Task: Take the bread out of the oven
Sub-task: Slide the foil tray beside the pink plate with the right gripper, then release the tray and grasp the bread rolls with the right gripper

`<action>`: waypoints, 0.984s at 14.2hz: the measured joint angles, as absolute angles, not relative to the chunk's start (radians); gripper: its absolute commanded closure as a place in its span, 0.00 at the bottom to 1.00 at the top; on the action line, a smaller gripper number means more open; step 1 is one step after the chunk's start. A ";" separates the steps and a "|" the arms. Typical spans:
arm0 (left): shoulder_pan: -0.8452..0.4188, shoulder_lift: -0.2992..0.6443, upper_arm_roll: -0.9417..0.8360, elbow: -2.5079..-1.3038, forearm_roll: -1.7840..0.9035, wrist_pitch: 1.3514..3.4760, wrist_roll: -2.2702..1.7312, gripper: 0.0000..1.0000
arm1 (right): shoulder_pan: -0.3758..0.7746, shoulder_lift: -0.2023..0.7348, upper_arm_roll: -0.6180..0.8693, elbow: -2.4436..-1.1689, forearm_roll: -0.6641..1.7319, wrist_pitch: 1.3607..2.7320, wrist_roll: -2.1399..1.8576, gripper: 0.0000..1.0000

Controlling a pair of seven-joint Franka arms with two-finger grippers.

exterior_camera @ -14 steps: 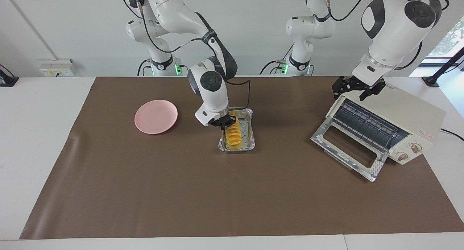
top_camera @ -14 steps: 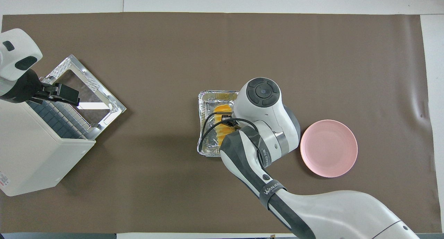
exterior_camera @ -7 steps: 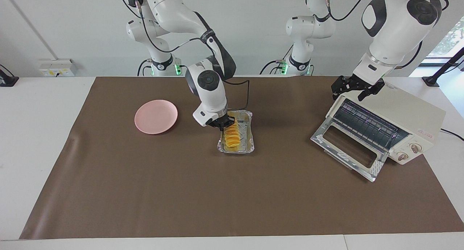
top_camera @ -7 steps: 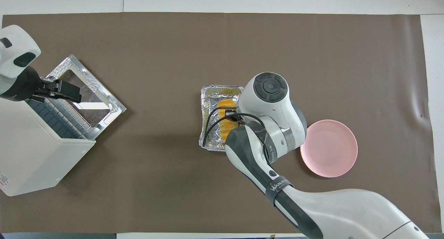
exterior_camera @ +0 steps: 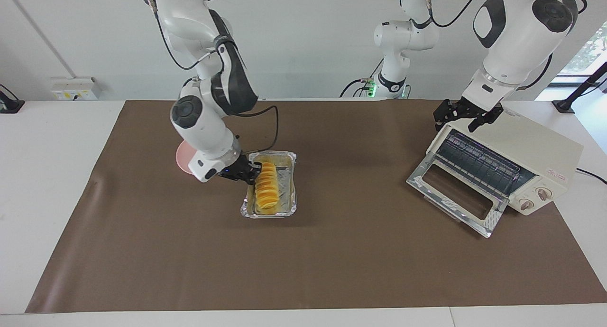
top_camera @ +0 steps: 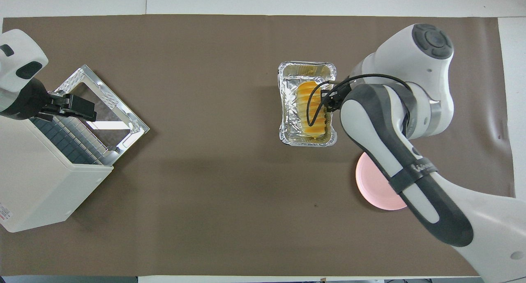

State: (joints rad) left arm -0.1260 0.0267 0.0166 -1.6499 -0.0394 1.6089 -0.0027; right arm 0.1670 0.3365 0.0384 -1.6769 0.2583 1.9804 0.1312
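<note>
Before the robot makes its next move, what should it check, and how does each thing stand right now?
1. Bread out of the oven: ok. It lies in the tray, held above the table.
2. Right gripper has a hold: ok. It is shut on the tray's rim, beside the bread.
3. Plate ready to take the bread: cannot tell. The right arm hides part of it.
4. Tray near the plate: ok. It is beside it, a little farther from the robots.
5. Left gripper out of the way: ok. It waits open over the oven's top front edge.
6. Oven door: not ok if it should be closed; it hangs open.
</note>
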 measured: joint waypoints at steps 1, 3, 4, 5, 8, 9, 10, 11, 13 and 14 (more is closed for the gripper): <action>-0.126 0.027 0.017 -1.650 -0.039 1.609 -0.003 0.00 | 0.124 0.338 0.037 -1.669 0.258 1.971 0.065 1.00; -0.126 0.027 0.017 -1.650 -0.039 1.609 -0.003 0.00 | 0.042 0.345 0.035 -1.666 0.257 1.965 -0.060 1.00; -0.126 0.027 0.017 -1.650 -0.039 1.609 -0.003 0.00 | 0.006 0.350 0.033 -1.666 0.252 1.964 -0.114 1.00; -0.126 0.027 0.017 -1.650 -0.039 1.609 -0.003 0.00 | -0.025 0.356 0.031 -1.665 0.241 1.964 -0.157 1.00; -0.126 0.027 0.018 -1.649 -0.039 1.609 -0.004 0.00 | -0.089 0.384 0.029 -1.665 0.160 1.965 -0.222 1.00; -0.126 0.027 0.019 -1.648 -0.039 1.609 -0.004 0.00 | -0.104 0.396 0.029 -1.665 0.145 1.966 -0.235 1.00; -0.126 0.027 0.019 -1.646 -0.039 1.609 -0.004 0.00 | -0.116 0.409 0.029 -1.665 0.135 1.972 -0.246 1.00; -0.126 0.026 0.019 -1.645 -0.039 1.609 -0.004 0.00 | -0.127 0.421 0.029 -1.667 0.133 1.988 -0.256 1.00; -0.125 0.026 0.022 -1.644 -0.039 1.609 -0.006 0.00 | -0.137 0.438 0.029 -1.675 0.132 2.015 -0.264 1.00; -0.125 0.026 0.025 -1.644 -0.039 1.609 -0.006 0.00 | -0.136 0.442 0.029 -1.677 0.132 2.018 -0.264 1.00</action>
